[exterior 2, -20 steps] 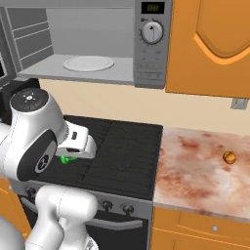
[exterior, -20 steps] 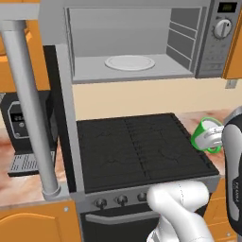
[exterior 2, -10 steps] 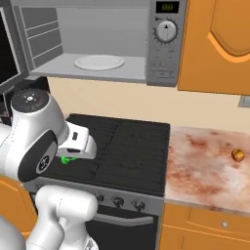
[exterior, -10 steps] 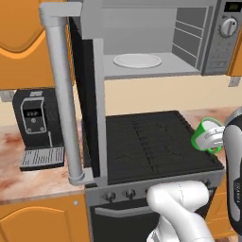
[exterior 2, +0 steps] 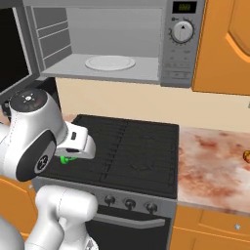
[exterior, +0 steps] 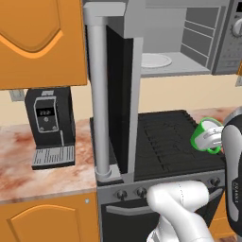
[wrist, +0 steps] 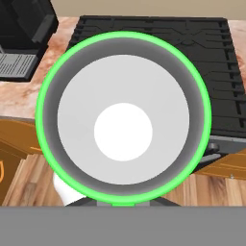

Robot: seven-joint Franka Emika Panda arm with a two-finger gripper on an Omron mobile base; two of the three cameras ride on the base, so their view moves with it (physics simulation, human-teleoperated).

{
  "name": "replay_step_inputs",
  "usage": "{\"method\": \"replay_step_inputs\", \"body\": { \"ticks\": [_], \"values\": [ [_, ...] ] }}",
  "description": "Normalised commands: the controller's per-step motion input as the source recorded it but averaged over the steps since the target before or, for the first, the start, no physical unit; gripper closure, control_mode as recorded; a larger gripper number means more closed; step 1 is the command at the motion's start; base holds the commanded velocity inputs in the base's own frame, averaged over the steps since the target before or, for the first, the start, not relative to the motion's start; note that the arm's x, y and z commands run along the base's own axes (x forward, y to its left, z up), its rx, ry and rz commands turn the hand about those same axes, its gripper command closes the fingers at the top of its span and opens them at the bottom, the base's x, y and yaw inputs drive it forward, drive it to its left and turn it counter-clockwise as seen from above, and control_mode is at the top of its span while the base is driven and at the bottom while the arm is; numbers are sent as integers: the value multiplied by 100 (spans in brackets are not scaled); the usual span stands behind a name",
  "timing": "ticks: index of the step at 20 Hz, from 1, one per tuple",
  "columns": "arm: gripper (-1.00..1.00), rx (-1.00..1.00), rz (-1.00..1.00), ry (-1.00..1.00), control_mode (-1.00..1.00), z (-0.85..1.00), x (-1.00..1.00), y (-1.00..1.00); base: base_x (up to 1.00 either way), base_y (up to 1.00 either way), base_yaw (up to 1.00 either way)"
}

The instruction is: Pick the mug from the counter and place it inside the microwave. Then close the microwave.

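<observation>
Over the last second the whole scene was shifted across both base views, so the base was judged to have driven, not the objects. The mug (exterior: 206,135) was kept off the counter (exterior: 42,168), carried at the gripper (exterior: 215,138) in front of the stove (exterior 2: 128,146), apparently clamped. The microwave (exterior 2: 117,41) stood open, its turntable (exterior 2: 110,62) bare. Display digits were too small to be read

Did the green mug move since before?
Yes, with the robot. The whole picture shifted, so the camera moved; the mug sits at the same spot beside the arm, in the gripper.
</observation>
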Motion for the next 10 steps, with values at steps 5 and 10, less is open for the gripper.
{"method": "replay_step_inputs", "body": {
  "ticks": [5, 10],
  "values": [
    [100, 0, 0, 0, 100, 0, 0, 0, 0, -20, 0],
    [100, 0, 0, 0, 100, 0, 0, 0, 0, -3, 0]
  ]
}}
